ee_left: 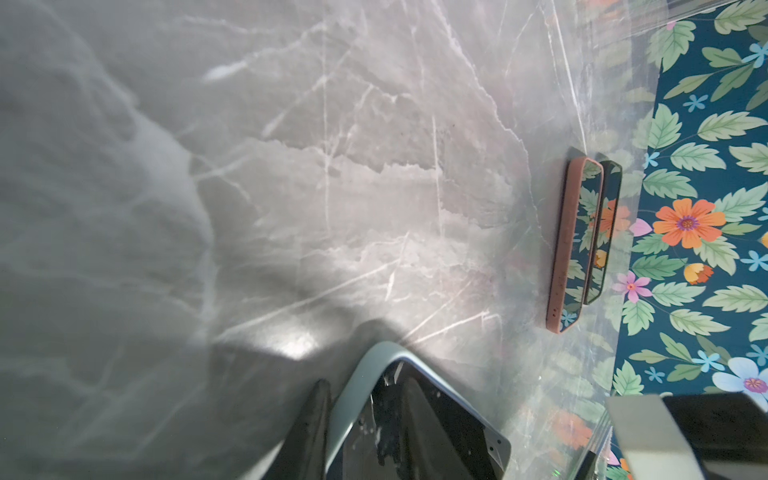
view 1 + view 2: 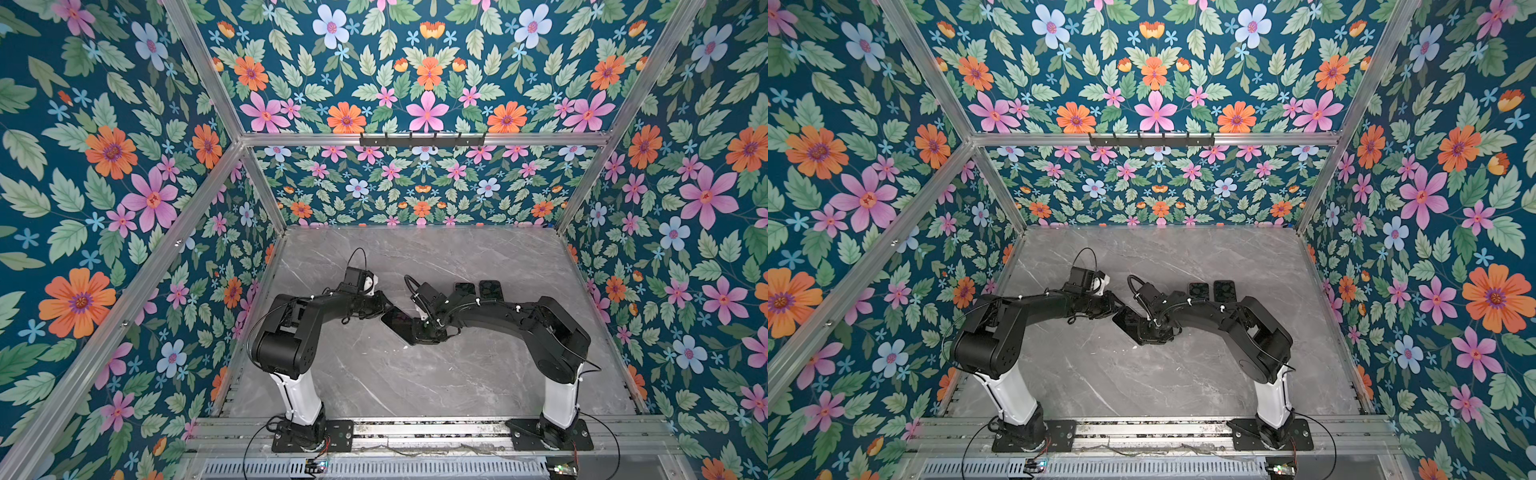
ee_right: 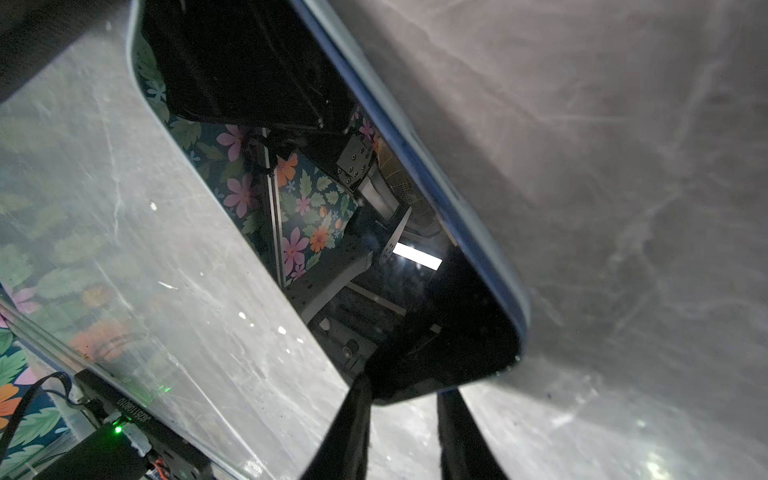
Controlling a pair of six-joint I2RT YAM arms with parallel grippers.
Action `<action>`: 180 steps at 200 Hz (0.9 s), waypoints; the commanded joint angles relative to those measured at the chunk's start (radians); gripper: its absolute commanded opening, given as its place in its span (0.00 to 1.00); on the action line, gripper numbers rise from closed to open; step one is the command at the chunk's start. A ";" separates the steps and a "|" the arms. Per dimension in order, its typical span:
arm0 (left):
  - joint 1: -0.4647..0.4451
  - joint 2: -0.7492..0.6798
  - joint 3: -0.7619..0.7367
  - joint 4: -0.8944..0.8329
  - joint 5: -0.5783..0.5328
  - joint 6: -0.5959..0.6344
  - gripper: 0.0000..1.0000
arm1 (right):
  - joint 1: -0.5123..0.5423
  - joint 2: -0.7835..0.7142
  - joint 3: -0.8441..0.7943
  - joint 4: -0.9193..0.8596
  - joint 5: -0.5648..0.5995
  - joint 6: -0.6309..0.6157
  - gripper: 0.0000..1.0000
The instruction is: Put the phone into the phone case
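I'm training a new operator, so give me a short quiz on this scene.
1. True or false: the phone lies untouched on the table.
2. How many other phones lie at the table's back right? A one, B two, C four.
3. What colour is the case around the held phone?
Key: 1 false, the left tool and right tool both grip it; 2 B; 3 light blue.
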 commanded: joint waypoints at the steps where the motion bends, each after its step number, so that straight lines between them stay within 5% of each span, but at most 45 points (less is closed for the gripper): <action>1: -0.007 -0.003 -0.008 -0.073 0.059 -0.004 0.32 | 0.007 0.014 0.019 0.131 0.005 -0.011 0.27; 78: 0.002 -0.024 -0.001 -0.107 0.018 0.004 0.32 | 0.011 -0.038 -0.013 0.083 0.015 -0.022 0.29; 137: 0.039 -0.138 0.025 -0.270 -0.160 0.035 0.58 | -0.006 -0.144 -0.064 0.013 0.051 -0.141 0.38; 180: 0.003 -0.252 -0.118 -0.217 -0.078 -0.037 0.64 | -0.086 -0.076 0.002 0.001 0.023 -0.261 0.51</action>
